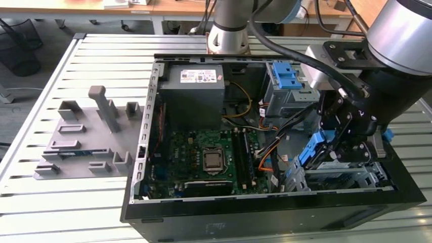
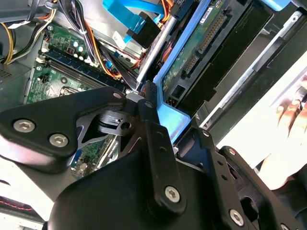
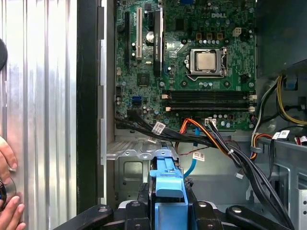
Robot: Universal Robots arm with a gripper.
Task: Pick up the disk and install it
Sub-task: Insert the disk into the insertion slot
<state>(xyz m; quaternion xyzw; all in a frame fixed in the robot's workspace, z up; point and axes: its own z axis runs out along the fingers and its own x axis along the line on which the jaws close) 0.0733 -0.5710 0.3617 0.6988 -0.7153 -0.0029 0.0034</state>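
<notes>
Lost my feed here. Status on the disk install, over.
Gripper part open around the disk, over the drive cage. Not seated. Cables cross close by; a hand rests outside the case.

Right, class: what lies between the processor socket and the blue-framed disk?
In the first wrist view, the memory slots and a bundle of black and orange cables lie between the processor socket and the disk.

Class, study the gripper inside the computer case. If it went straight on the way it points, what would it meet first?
Probably the grey metal drive cage, which sits just past the blue-framed disk between the gripper's open fingers. Depth is unclear, so the gap between them cannot be judged.
</notes>
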